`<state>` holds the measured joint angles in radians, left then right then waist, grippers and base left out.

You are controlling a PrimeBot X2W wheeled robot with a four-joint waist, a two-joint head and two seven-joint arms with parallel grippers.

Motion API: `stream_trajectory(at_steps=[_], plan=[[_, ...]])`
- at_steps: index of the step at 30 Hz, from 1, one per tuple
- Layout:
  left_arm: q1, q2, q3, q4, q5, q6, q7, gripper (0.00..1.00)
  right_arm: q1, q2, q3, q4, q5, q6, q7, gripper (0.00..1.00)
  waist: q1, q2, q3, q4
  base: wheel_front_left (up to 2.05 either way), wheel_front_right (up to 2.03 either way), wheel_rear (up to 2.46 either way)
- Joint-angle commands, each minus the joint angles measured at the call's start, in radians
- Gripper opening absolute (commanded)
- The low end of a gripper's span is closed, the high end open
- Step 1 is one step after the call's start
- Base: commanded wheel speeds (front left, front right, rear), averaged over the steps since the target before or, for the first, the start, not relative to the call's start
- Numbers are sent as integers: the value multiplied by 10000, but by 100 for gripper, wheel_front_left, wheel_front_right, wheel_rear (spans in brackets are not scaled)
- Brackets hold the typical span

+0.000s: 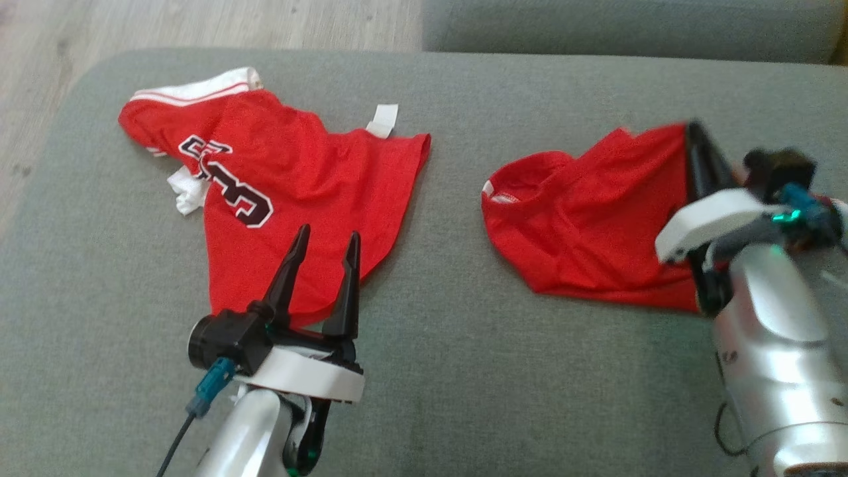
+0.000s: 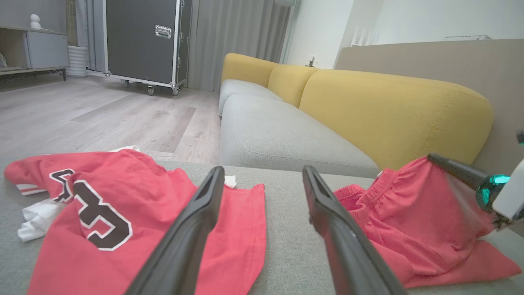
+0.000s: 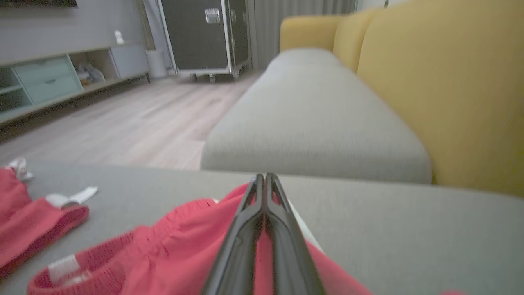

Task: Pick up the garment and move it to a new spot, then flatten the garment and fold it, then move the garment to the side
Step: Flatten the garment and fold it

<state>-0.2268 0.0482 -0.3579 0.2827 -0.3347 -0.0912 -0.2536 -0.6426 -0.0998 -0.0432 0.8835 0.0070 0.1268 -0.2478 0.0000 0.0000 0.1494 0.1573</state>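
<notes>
Red shorts (image 1: 583, 225) lie crumpled on the grey cushion (image 1: 464, 364), well apart to the right of the numbered red jersey (image 1: 298, 185). The right gripper (image 1: 695, 132) is clamped on their far corner, holding it raised. The left gripper (image 1: 329, 233) gapes empty by the jersey's lower edge. The pickup looks barely begun; moving, flattening and folding are left. The long axis runs sideways, waistband facing the jersey.

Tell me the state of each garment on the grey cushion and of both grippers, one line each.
Red jersey: lying crumpled, number side up, not held.
Red shorts: mostly lying, one edge held up by the right gripper.
Left gripper: fingers open, empty, at the jersey's near edge.
Right gripper: fingers shut on the shorts' edge.
</notes>
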Motion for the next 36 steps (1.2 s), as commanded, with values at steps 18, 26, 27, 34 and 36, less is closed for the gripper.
stream_trajectory(at_steps=[18,26,27,34,36], plan=[[-421,20,8,-589,-170,-29,-82,100,-1135,-852,-107,-3336,-1121,39,-15,0,0,0,513,567,0,0,0],[-989,20,-435,-745,-453,70,-82,100,-3688,-2450,283,-1324,-1873,39,175,0,0,0,1490,1575,0,0,0],[-1044,20,-488,-776,-497,89,-82,100,-3963,-2606,337,-1054,-2027,39,177,0,0,0,1586,1669,0,0,0],[-1359,20,-788,-964,-748,256,-82,100,-5246,-3292,234,907,-3112,39,441,8,0,0,2083,1968,0,0,0],[-1430,20,-849,-972,-767,314,-82,100,-5398,-3288,42,1336,-3365,39,507,100,0,0,2135,1912,0,0,0]])
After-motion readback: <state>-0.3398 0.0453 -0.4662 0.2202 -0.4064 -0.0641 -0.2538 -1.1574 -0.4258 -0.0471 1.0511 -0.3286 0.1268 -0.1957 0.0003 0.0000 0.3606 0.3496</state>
